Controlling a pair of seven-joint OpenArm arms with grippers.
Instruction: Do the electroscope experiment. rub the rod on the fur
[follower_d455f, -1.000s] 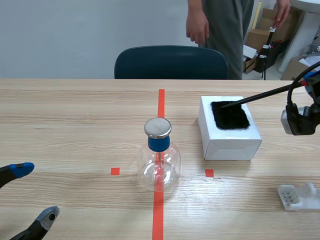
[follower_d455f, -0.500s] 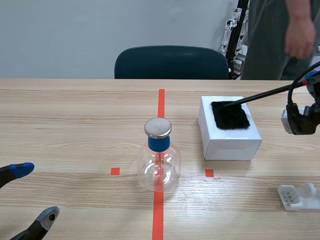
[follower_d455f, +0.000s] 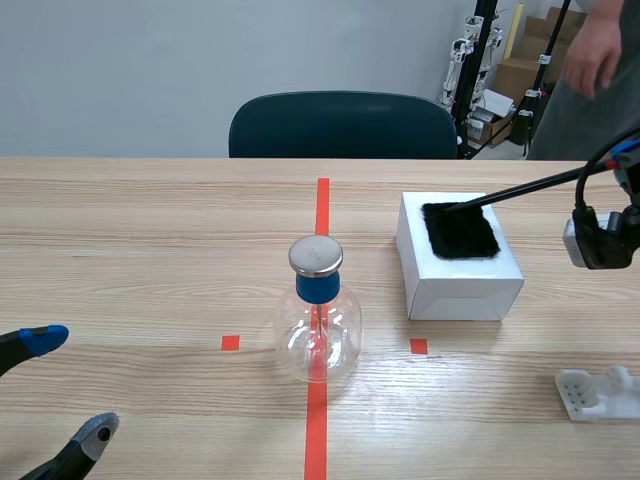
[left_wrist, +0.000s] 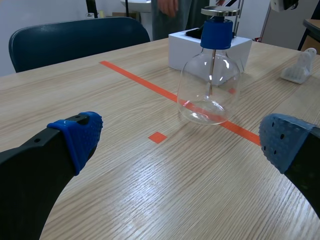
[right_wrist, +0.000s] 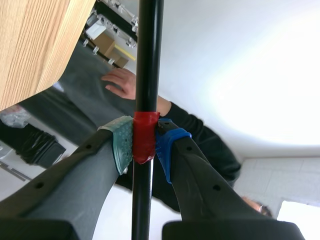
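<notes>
Unmoved save for the person drifting toward 1 o'clock behind the desk, clamps right fingers on the rod at its red tape band, rests its tip on the fur at 2 o'clock from the electroscope for rubbing, leaves left fingers spread wide, idle.

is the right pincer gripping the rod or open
Shut on the rod: the right pincer has both pads pressed against its red tape band.
</notes>
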